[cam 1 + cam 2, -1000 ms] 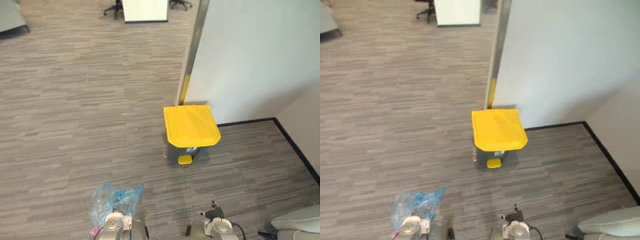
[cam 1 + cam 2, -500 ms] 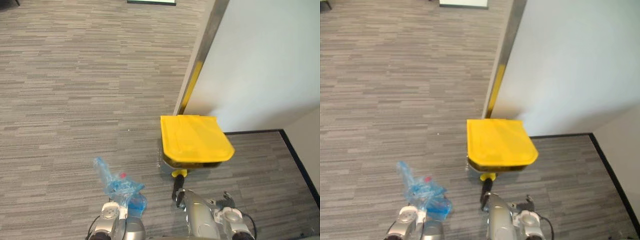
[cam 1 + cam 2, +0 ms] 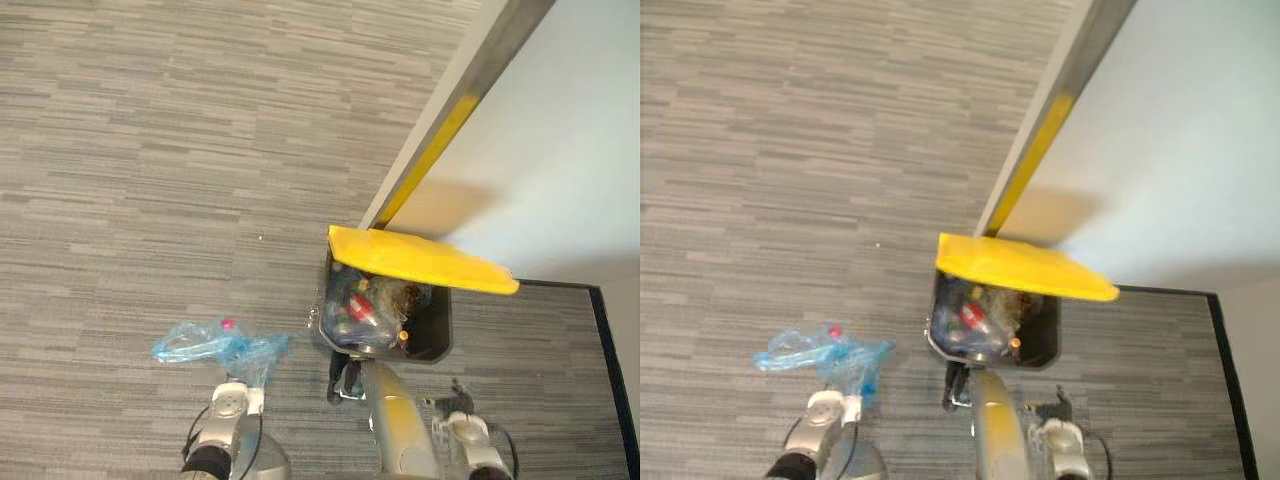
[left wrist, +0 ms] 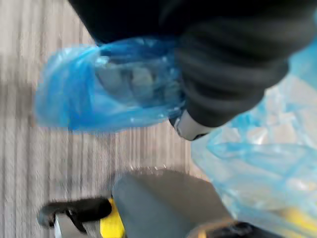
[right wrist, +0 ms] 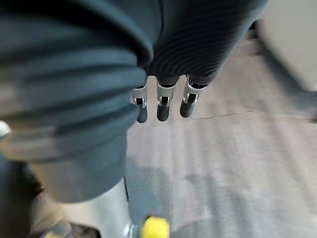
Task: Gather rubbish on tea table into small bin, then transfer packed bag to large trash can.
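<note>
A grey large trash can [image 3: 436, 338] stands on the carpet at a wall corner. Its yellow lid [image 3: 420, 260] is tipped up, and bottles and other rubbish [image 3: 362, 308] show inside. To the can's left, a translucent blue rubbish bag [image 3: 220, 344] hangs above the floor. My left hand [image 4: 133, 82] shows through the bag's plastic, its fingers curled in the bunched neck. The right hand [image 5: 162, 105] hangs over bare carpet beside the can, its fingers relaxed and holding nothing.
A white wall [image 3: 565, 140] rises behind the can, with a metal corner post [image 3: 445, 120] striped yellow. Black skirting [image 3: 608, 335] runs along the floor at the right. Grey carpet [image 3: 150, 150] spreads out to the left and ahead.
The camera has come closer to the can and tipped down. The yellow lid has swung up from shut to open. The blue bag has spread out to the left.
</note>
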{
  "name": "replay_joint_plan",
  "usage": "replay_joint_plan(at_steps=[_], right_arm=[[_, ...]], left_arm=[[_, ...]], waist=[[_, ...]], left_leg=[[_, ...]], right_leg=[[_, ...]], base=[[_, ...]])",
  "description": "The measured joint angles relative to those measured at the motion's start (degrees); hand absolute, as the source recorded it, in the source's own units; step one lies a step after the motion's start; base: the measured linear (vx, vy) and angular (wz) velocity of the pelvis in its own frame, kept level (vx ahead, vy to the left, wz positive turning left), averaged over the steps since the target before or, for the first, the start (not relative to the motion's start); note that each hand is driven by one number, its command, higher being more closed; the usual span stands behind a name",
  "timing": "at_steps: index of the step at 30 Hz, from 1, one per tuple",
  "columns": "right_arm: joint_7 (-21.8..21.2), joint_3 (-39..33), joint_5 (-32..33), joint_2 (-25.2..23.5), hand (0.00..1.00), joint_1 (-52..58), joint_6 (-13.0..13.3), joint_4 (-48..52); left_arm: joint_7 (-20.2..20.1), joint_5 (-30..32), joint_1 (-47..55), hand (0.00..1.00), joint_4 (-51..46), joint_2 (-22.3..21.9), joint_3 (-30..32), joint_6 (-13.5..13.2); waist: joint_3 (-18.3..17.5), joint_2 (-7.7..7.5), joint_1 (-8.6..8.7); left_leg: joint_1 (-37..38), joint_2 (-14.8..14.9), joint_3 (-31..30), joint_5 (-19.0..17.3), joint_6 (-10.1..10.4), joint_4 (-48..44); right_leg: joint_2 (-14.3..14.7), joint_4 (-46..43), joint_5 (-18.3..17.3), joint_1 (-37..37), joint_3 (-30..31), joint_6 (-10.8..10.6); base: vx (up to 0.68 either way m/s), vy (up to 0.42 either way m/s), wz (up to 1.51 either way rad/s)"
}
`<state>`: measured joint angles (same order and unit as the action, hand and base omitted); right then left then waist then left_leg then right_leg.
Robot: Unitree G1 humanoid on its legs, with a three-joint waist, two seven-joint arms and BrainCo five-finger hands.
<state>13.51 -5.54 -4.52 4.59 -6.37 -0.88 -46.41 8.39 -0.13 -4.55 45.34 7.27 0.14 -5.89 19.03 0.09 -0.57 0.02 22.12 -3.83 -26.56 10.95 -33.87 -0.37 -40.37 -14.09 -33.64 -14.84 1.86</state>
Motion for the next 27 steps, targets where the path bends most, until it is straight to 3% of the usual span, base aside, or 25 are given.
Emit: replay_joint_plan(at_steps=[2,4,6,8,9,12,13,18,21,27], right_arm=[[-0.02,4.06,0.37,-0.57,0.0,-5.65,0.68,2.89],[0.01,7.58,1.65,-1.68,0.0,-16.35,2.21,3.33],[0.19,7.93,2.33,-1.47,0.0,-23.57,2.61,3.29],[1.09,8.05,2.49,-0.3,0.0,-28.86,3.28,3.29],[1.66,8.03,2.86,1.2,0.0,-32.52,3.77,3.33],[2.94,7.93,3.28,6.2,0.0,-36.64,3.63,3.32],[3.5,7.83,3.35,9.09,0.0,-38.47,2.86,3.3],[3.67,7.84,3.41,14.38,0.0,-45.35,1.27,3.1],[3.87,7.98,3.46,17.94,0.0,-51.71,1.25,2.84],[3.45,8.84,4.66,19.64,0.0,-52.84,0.3,-0.12]], left_arm=[[0.09,0.0,-0.25,1.0,-1.69,1.15,-0.01,-0.08],[0.24,-0.05,-0.48,1.0,-4.32,1.25,-0.06,-1.06],[0.36,-0.23,-0.13,1.0,-5.52,0.83,-0.32,-1.25],[0.58,-1.29,-0.14,1.0,-6.13,1.0,-1.04,-1.27],[1.1,-1.82,-0.27,1.0,-7.12,1.08,-1.25,-1.57],[1.62,-2.9,-0.63,1.0,-9.6,0.99,-1.35,-2.6],[1.64,-3.45,-1.72,1.0,-10.68,1.32,-1.28,-2.89],[1.65,-4.8,-0.77,1.0,-13.93,2.63,-2.68,-2.88],[1.55,-6.16,-1.62,1.0,-15.94,2.55,-5.79,-2.93],[1.43,-8.78,-4.77,1.0,-23.4,2.37,-10.27,-4.32]], waist=[[0.0,0.01,-0.36],[0.07,0.14,-2.29],[0.21,-0.1,-3.18],[0.5,-0.61,-3.24],[0.82,-0.99,-3.23],[2.33,-1.09,-2.82],[4.84,-2.71,-3.26],[6.09,-2.74,-3.26],[6.25,-2.52,-2.88],[6.27,-2.49,-2.33]], left_leg=[[-2.61,0.17,0.04,0.68,0.7,0.36],[-3.96,0.46,0.16,1.89,1.56,3.13],[-3.99,0.74,0.19,2.56,1.98,5.04],[-4.51,0.66,0.55,2.27,2.26,5.06],[-5.84,0.57,1.26,1.64,2.59,3.96],[-6.86,0.43,2.28,-2.95,2.49,5.51],[-7.45,-0.54,2.49,-3.74,4.16,5.13],[-8.55,-0.68,1.52,-3.62,4.43,6.61],[-7.51,-0.52,1.81,-2.45,5.31,7.1],[-6.68,-0.49,1.74,-2.43,5.36,7.25]], right_leg=[[-0.08,0.95,1.06,-2.07,-0.41,0.43],[0.62,3.55,3.02,-3.68,-1.35,1.53],[1.04,5.0,4.19,-3.72,-1.68,1.71],[1.06,6.48,4.84,-3.99,-1.69,1.05],[0.89,7.14,5.77,-4.77,-1.41,-0.33],[0.07,7.32,7.71,-6.14,-1.29,-1.95],[-0.66,7.89,9.32,-6.53,-0.44,-2.32],[0.43,9.99,10.77,-7.79,-0.57,-1.38],[0.65,7.71,10.06,-8.61,-0.72,0.53],[0.46,8.1,9.28,-7.32,-0.84,0.35]], base=[[-0.1,-0.102,0.1],[-0.13,-0.126,0.05],[-0.13,-0.136,0.06],[-0.16,-0.08,0.01],[-0.22,-0.018,-0.1],[-0.26,0.043,-0.02],[-0.23,0.049,0.01],[-0.09,0.005,-0.07],[0.06,-0.011,-0.14],[0.01,0.027,0.03]])
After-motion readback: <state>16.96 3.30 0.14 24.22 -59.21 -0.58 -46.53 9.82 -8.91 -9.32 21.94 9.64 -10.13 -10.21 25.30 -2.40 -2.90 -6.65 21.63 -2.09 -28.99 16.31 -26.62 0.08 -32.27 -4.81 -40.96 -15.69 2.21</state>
